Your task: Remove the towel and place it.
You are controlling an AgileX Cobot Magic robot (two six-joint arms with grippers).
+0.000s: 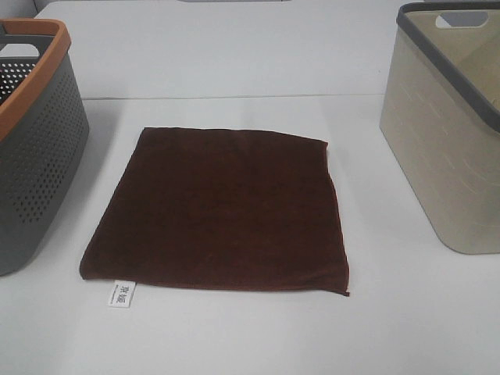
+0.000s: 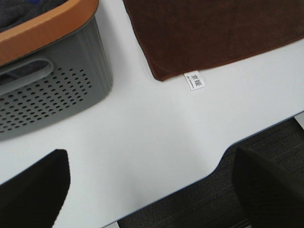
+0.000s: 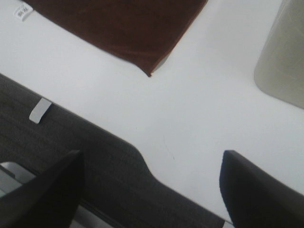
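Observation:
The dark brown towel (image 1: 223, 211) lies flat on the white table (image 1: 234, 336), between two baskets. Its small white label (image 1: 123, 294) sticks out at the near left corner. The towel also shows in the left wrist view (image 2: 213, 33) with the label (image 2: 194, 80), and in the right wrist view (image 3: 123, 28). My left gripper (image 2: 154, 190) is open and empty above the table's front edge, apart from the towel. My right gripper (image 3: 152, 190) is open and empty over the front edge, near the towel's other near corner. Neither gripper shows in the exterior high view.
A grey perforated basket with an orange rim (image 1: 31, 148) stands at the left and also shows in the left wrist view (image 2: 47, 71). A beige basket with a grey rim (image 1: 449, 125) stands at the right. Dark floor (image 3: 57, 142) lies beyond the table's front edge.

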